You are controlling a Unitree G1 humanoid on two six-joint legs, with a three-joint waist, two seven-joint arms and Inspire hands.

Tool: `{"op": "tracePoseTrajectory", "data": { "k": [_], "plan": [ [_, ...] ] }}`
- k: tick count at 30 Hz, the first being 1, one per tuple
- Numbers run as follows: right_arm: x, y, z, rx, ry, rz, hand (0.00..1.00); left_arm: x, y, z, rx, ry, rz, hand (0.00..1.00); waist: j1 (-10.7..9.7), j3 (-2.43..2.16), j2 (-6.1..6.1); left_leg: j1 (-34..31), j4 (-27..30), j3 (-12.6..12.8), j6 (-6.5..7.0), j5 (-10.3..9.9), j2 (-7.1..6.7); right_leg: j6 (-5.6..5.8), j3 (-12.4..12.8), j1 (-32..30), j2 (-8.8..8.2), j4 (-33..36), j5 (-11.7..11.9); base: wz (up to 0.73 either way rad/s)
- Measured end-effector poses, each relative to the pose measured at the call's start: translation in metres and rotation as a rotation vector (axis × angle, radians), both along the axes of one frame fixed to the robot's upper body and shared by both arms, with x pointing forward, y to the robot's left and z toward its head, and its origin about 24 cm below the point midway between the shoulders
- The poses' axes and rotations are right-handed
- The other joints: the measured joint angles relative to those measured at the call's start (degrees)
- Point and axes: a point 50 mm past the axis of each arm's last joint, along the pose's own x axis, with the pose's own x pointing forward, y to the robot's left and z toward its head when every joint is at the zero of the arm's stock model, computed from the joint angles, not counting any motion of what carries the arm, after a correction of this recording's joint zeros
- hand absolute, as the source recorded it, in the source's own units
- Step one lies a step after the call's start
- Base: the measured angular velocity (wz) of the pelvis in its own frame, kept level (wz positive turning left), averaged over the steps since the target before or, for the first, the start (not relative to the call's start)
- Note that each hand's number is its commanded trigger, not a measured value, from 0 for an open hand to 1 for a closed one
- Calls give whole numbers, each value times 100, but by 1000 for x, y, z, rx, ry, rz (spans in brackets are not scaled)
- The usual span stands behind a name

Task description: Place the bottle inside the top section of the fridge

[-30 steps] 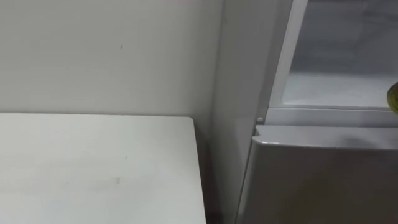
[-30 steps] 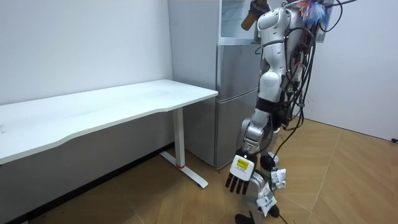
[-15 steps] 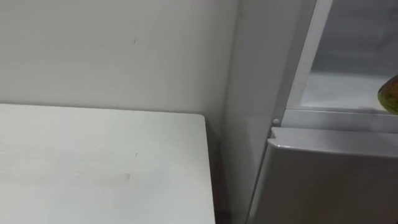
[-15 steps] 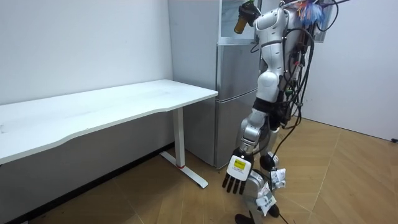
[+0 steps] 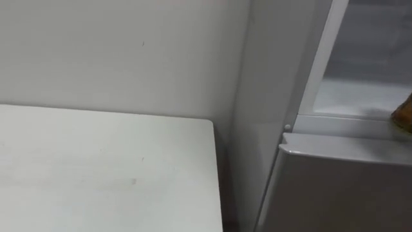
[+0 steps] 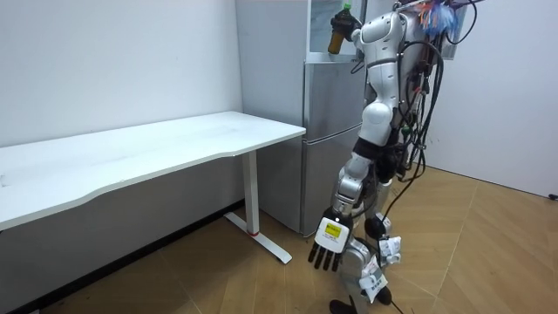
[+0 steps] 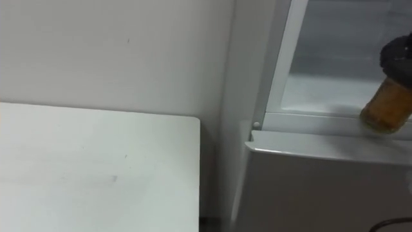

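The bottle (image 7: 385, 108) had been swung from a tilt to upright at the sill of the open upper fridge compartment (image 7: 328, 90), so only setting down and release were judged left. It was clasped near its top by the right hand (image 7: 398, 55), which was largely cut off. The left hand (image 6: 328, 248) hung low, fingers straight.

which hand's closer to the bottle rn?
Right. The right hand grips the bottle at the upper fridge opening; the left hand hangs open, low beside the legs, far below it.
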Motion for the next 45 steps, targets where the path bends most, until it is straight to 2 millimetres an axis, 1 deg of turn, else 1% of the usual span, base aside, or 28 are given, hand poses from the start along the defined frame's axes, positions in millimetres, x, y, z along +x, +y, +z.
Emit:
{"op": "tracePoseTrajectory", "data": {
  "k": [2, 4, 8, 11, 12, 14, 19, 21, 24, 26, 29, 31, 34, 35, 36, 37, 38, 39, 41, 43, 45],
  "plan": [
    [8, -3, 2, -17, 31, -2, 100, 5, 2, 1, 6, -17, -2, 0, 57, -1, -4, 2, 1, -16, -4, 2, 3, -6, -4, 3, 4, 0, 3, 2],
    [10, -5, 3, -16, 40, -5, 100, 8, 3, 1, 8, -25, -5, 0, 95, -1, -5, -1, 2, -28, -4, 2, 1, -6, -9, 6, 2, -1, 4, 4],
    [16, -7, 4, 1, 48, 20, 100, 6, 3, 2, 8, -23, -3, 0, 112, -2, -5, -1, 24, -48, -4, 3, -2, -5, -63, 35, -10, -1, 4, 5],
    [20, -11, 1, 70, 51, 57, 100, 0, 6, 4, 18, -15, -2, 0, 116, -8, -3, 7, 34, -118, -4, 2, -12, -4, -184, 116, -20, -66, 10, 11],
    [20, -11, 1, 73, 51, 58, 100, -2, 6, 4, 19, -12, -1, 0, 126, -8, -1, 8, 34, -121, -4, 2, -11, -6, -188, 122, -17, -74, 14, 4],
    [19, -16, 1, 77, 59, 46, 100, -10, 6, 4, 20, 5, 5, 0, 197, -27, 34, 11, 35, -129, -4, 2, -10, -8, -187, 127, -17, -66, 17, 0],
    [21, -21, -2, 65, 93, 5, 100, -30, 8, 5, 23, 66, 20, 0, 241, -29, 55, 30, 23, -200, -5, 1, -12, -8, -279, 214, -25, -67, 17, 9],
    [21, -23, -2, 56, 101, -1, 100, -32, 8, 5, 23, 71, 21, 0, 244, -26, 49, -8, 27, -286, -6, 2, -27, -8, -326, 212, -33, -66, 17, 15],
    [23, -20, -2, 37, 112, 4, 100, -35, 9, 6, 27, 76, 27, 0, 330, -22, 41, -7, 24, -289, -14, 11, -29, -9, -326, 215, -33, -63, 17, 2],
    [24, -19, -2, 22, 120, 11, 100, -35, 12, 7, 35, 70, 41, 0, 383, -9, 15, -11, 25, -294, -16, 13, -32, -9, -326, 212, -31, -66, 17, 0],
    [23, -19, -1, 18, 117, 11, 100, -35, 14, 8, 42, 65, 53, 0, 413, 5, -12, -30, 29, -315, -14, 12, -42, -9, -332, 203, -33, -73, 17, 1],
    [23, -19, -1, 16, 112, 12, 100, -35, 14, 8, 42, 66, 52, 0, 464, 6, -13, -43, 31, -332, -13, 12, -48, -8, -348, 195, -38, -73, 17, 5],
    [23, -20, 0, 24, 95, 10, 99, -35, 14, 8, 42, 67, 53, 0, 499, 6, -1, -78, 68, -397, -13, 13, -53, -7, -468, 196, -50, -74, 17, 12],
    [22, -20, 0, 29, 85, 9, 78, -35, 14, 8, 43, 68, 53, 0, 508, 4, 10, -106, 94, -432, -13, 13, -53, -7, -495, 194, -51, -76, 16, 13],
    [22, -20, 0, 31, 81, 10, 66, -35, 14, 8, 43, 68, 53, 0, 524, 4, 21, -110, 98, -438, -13, 12, -51, -7, -513, 195, -51, -77, 16, 11],
    [22, -20, 1, 33, 74, 10, 12, -36, 14, 8, 42, 70, 52, 0, 548, -6, 50, -118, 107, -448, -14, 12, -48, -7, -547, 200, -53, -78, 16, 7],
    [23, -19, 1, 33, 72, 12, 0, -36, 13, 8, 41, 70, 52, 0, 586, -17, 88, -118, 108, -457, -14, 12, -48, -7, -564, 202, -57, -78, 16, 5],
    [23, -18, 0, 32, 73, 14, 0, -36, 13, 8, 41, 70, 52, 0, 610, -13, 106, -117, 108, -457, -14, 12, -47, -6, -570, 203, -59, -78, 16, 4],
    [24, -15, 1, 17, 54, 23, 0, -36, 13, 8, 40, 72, 54, 0, 682, -4, 183, -117, 114, -480, -14, 12, -49, -6, -624, 221, -65, -79, 16, 4],
    [24, -13, 1, 10, 45, 35, 0, -36, 13, 8, 39, 71, 57, 0, 721, 5, 207, -121, 115, -490, -15, 13, -48, -6, -627, 221, -68, -85, 16, 4],
    [25, -12, 1, 10, 41, 41, 0, -36, 13, 8, 37, 69, 63, 0, 741, 11, 204, -172, 113, -557, -16, 12, -57, -6, -684, 222, -63, -90, 16, 14]
  ]
}}
